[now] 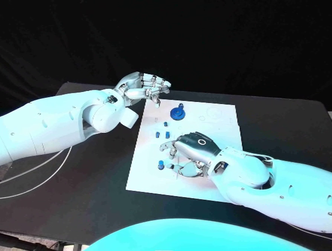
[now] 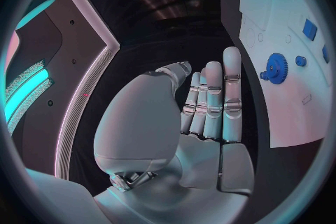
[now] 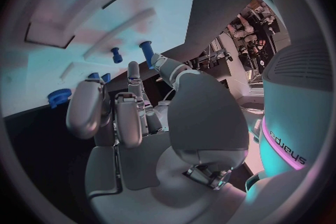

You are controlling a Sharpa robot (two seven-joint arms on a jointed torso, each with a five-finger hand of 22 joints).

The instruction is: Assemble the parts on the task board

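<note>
Head view: white flat task board [image 1: 211, 117] mid-frame on black bench [image 1: 286, 130]. Blue toothed gear [image 1: 179, 113] stands near board's upper left; small blue pegs [image 1: 166, 125] below it. Right robot hand [image 1: 190, 151] hovers high over lower-left pegs, fingers curled, hold on part cannot tell. Left robot hand [image 1: 143, 86] at board's upper-left corner, fingers together, nothing visible in it. Step likely peg pick-up; next needs fine pinch, upright seating.

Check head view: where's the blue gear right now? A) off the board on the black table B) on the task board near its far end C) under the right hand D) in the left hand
B: the blue gear sits on the task board near its far end, apart from the left hand and the right hand.
</note>
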